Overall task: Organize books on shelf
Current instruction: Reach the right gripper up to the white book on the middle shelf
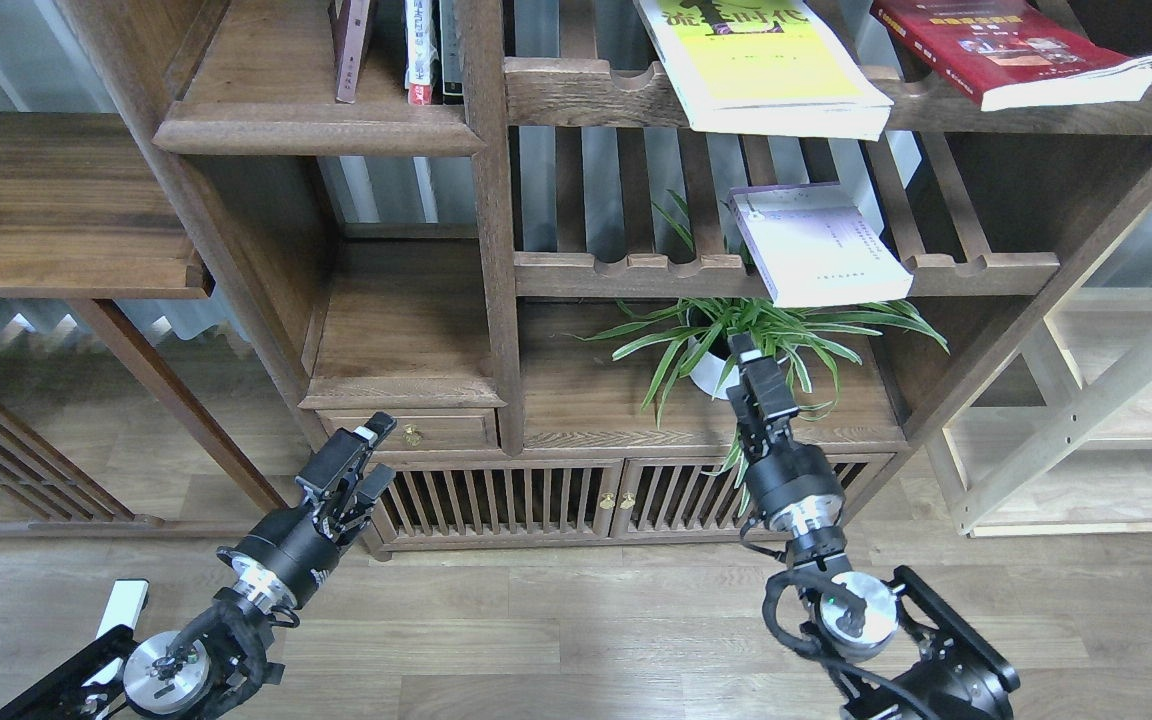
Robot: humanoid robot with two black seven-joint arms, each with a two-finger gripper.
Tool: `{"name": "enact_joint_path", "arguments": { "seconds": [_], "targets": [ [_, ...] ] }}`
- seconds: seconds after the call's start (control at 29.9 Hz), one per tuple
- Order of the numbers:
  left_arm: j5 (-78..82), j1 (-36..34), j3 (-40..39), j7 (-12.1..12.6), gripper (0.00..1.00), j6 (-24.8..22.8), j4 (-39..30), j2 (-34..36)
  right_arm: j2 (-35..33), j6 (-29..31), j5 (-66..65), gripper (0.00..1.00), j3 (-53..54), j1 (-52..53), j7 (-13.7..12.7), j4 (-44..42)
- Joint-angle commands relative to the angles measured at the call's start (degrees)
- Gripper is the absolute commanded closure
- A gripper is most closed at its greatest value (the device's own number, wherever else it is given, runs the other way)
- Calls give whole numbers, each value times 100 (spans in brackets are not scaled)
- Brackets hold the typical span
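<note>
Three books lie flat on slatted racks at the right of the bookcase. The yellow-green book point(756, 65) and the dark red book point(1011, 50) are on the upper rack. The pale lavender-white book point(821, 245) is on the lower rack and overhangs its front rail. The solid shelf point(266, 90) at the upper left holds a few upright books. My left gripper point(373, 457) is low, in front of the small drawer, open and empty. My right gripper point(751, 365) points up at the plant under the lavender book; its fingers are dark and seen from above.
A potted spider plant point(736, 335) stands on the cabinet top under the lower rack. A lower solid shelf point(406, 330) sits above a drawer with a brass knob point(412, 437). Slatted cabinet doors point(556, 495) are below. A pale wooden frame point(1086, 410) stands at right.
</note>
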Motion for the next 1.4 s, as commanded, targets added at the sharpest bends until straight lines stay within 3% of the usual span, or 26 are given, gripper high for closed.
{"name": "enact_joint_path", "arguments": {
  "seconds": [0.0, 1.37],
  "targets": [
    [-2, -1, -2, 1, 1, 0, -18, -8, -11, -2, 5, 0, 214, 103, -11, -178],
    [-11, 448, -169, 1, 1, 0, -123, 405, -125, -99, -4, 0, 698, 1694, 24, -2217]
  ]
}}
